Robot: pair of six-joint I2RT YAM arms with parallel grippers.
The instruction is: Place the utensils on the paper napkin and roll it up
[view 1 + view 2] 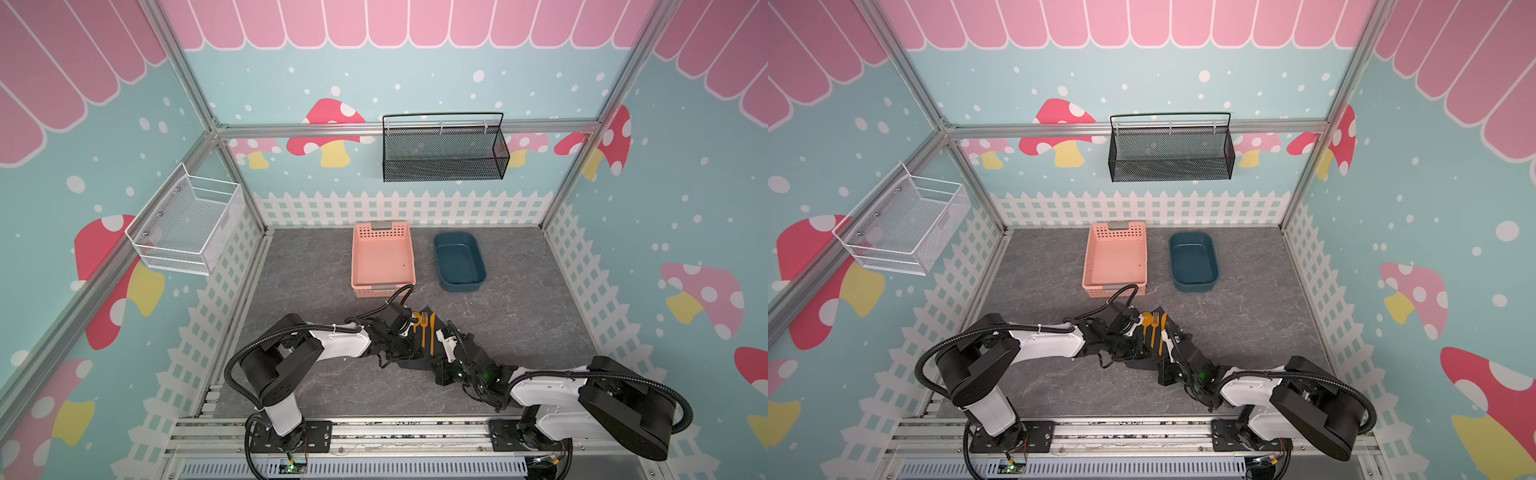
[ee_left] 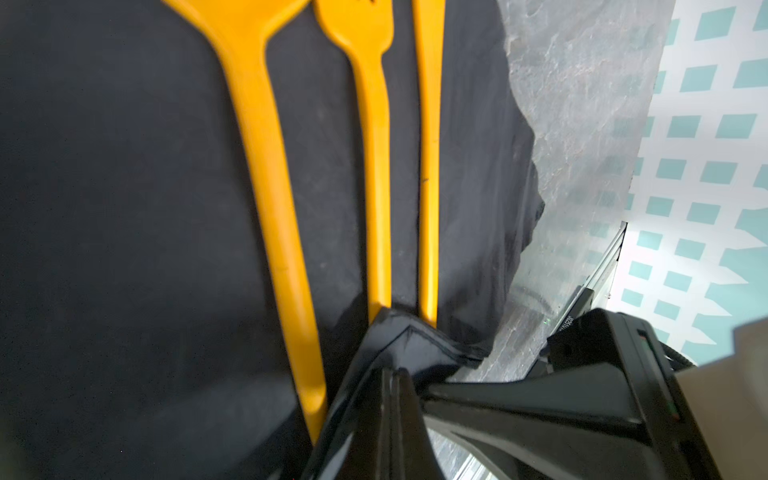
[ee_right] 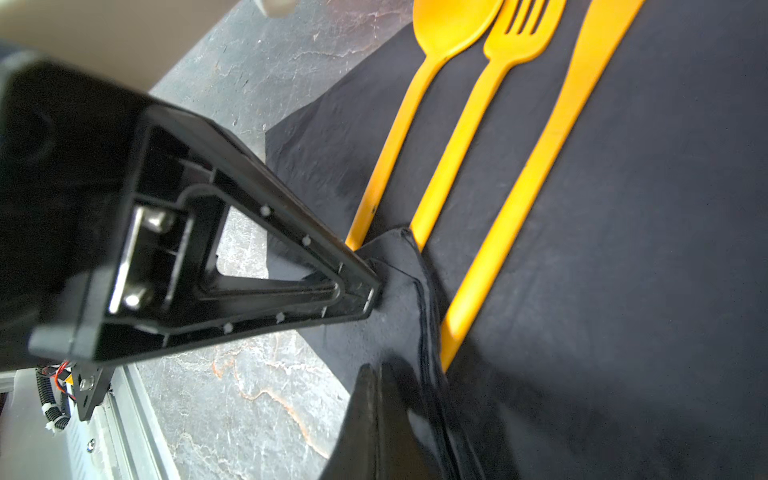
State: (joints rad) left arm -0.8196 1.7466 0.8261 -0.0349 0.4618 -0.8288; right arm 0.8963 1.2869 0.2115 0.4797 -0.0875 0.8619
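Note:
The black paper napkin (image 2: 124,208) lies flat on the grey table, and shows in both top views (image 1: 428,320). The orange-yellow utensils rest on it side by side: spoon (image 3: 449,25), fork (image 3: 469,124) and knife (image 3: 552,145). They also show in a top view as spoon (image 1: 1147,320), fork (image 1: 1155,328) and knife (image 1: 1163,332). My left gripper (image 2: 390,374) is shut on the napkin's near edge, which rises in a fold (image 2: 411,345) over the handle ends. My right gripper (image 3: 378,370) is shut on the same lifted edge, right beside the left gripper's fingers (image 3: 257,232).
A pink basket (image 1: 383,286) and a dark blue tub (image 1: 461,286) stand behind the napkin. A black mesh basket (image 1: 444,166) hangs on the rear wall, a white wire basket (image 1: 187,220) on the left wall. Both arms meet at the table's middle front.

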